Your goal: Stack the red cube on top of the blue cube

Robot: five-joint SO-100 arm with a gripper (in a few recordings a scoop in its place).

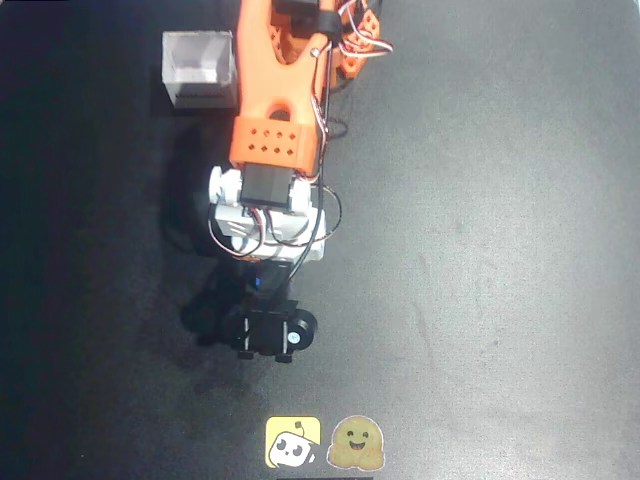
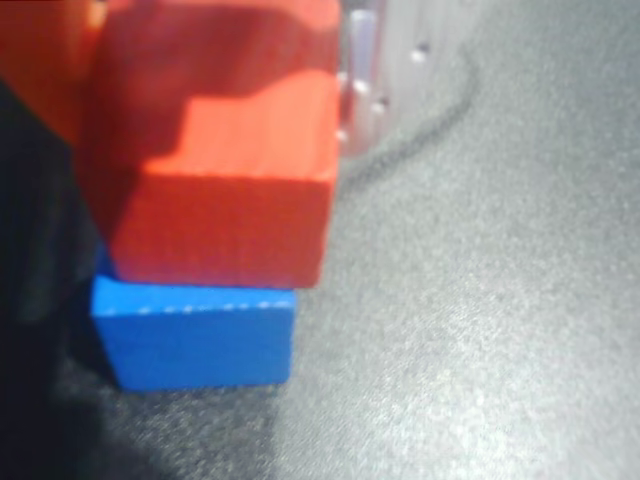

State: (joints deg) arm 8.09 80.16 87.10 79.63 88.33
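From my wrist view, the red cube (image 2: pixel 225 190) sits right on the blue cube (image 2: pixel 195 335), touching its top. My gripper (image 1: pixel 268 335) hovers over them; whether my fingers clamp it, I cannot tell.

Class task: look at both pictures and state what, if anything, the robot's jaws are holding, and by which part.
Apparently the red cube, gripped by its sides, sitting on the blue cube; the grip cannot be confirmed.
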